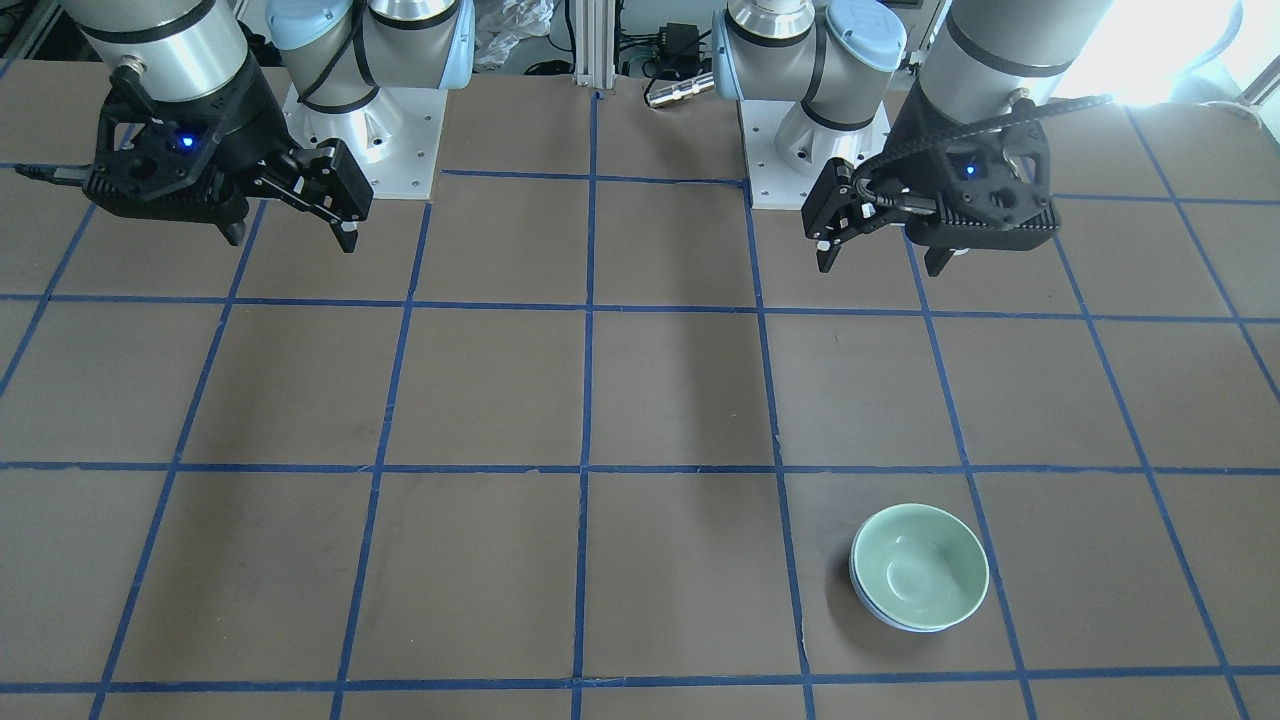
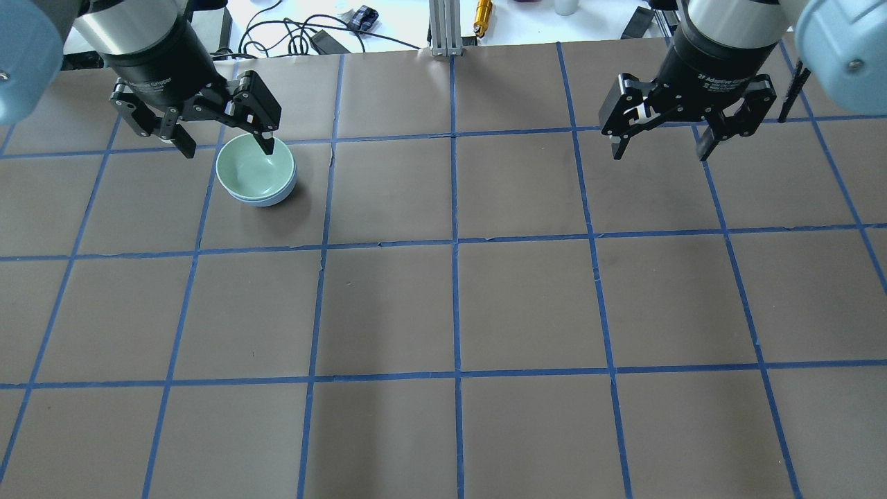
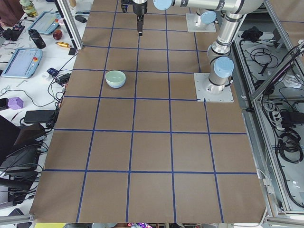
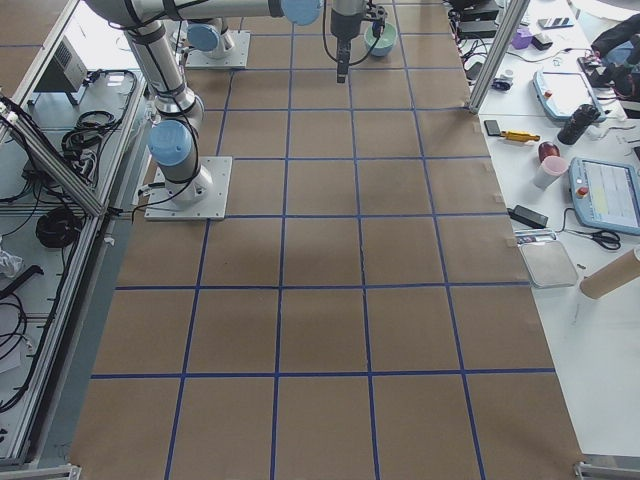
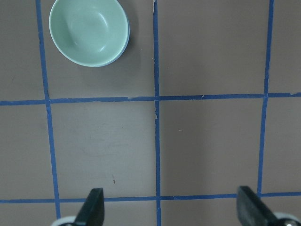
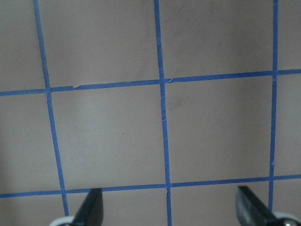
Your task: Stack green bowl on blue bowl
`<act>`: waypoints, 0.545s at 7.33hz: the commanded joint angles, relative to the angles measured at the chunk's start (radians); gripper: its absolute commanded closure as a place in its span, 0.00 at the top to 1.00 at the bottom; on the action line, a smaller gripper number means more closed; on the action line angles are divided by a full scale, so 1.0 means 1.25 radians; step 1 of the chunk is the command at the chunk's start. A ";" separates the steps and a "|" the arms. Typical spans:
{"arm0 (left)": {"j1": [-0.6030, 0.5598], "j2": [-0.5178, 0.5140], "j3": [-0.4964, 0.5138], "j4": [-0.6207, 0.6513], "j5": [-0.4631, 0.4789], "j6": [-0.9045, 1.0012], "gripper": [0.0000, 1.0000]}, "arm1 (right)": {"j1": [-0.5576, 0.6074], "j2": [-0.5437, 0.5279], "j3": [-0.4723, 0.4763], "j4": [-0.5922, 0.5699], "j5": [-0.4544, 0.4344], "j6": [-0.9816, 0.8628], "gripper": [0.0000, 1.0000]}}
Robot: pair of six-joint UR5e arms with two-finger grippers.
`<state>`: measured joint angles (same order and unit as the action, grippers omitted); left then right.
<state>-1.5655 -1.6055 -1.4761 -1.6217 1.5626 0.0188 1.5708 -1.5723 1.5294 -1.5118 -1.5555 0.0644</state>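
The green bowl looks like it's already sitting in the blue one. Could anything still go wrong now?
Probably not much. The green bowl rests loosely in the blue bowl, and blue shows mainly on one side, so it may sit slightly off-centre and could rock if bumped. The open left hand hangs on the stack's side of the table. A low sweep on a later move could clip the rim.

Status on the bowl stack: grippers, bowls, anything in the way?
Left gripper open, empty, up off the table. Right gripper the same. Green bowl nested in blue bowl; stack done. No obstacle seen by the stack.
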 commanded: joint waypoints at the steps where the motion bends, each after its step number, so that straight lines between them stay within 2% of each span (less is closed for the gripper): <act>1: 0.001 0.002 -0.001 0.001 -0.001 0.001 1.00 | 0.000 0.000 0.000 0.001 0.000 0.000 1.00; 4: 0.001 0.002 -0.001 0.005 -0.001 0.002 1.00 | 0.000 0.000 0.000 0.001 0.000 0.000 1.00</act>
<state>-1.5647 -1.6031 -1.4772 -1.6182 1.5627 0.0210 1.5708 -1.5724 1.5294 -1.5116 -1.5555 0.0644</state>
